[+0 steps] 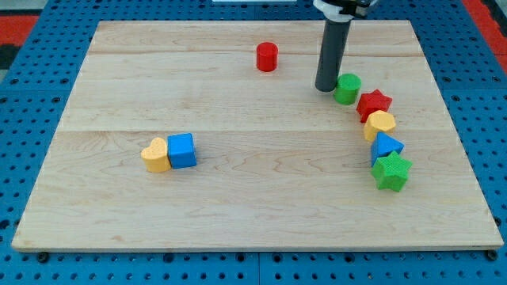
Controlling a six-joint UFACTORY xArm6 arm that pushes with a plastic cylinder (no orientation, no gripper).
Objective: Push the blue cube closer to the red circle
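Observation:
The blue cube [182,150] sits at the view's lower left, touching a yellow heart [156,155] on its left side. The red circle [267,57] stands near the view's top centre, far up and right of the cube. My tip [325,88] rests on the board right of the red circle and just left of a green cylinder [347,89], almost touching it. The tip is far from the blue cube.
A curved row of blocks runs down the view's right: the green cylinder, a red star [374,104], a yellow hexagon [380,124], a blue triangle [386,147], a green star [392,171]. The wooden board [253,214] lies on a blue pegboard.

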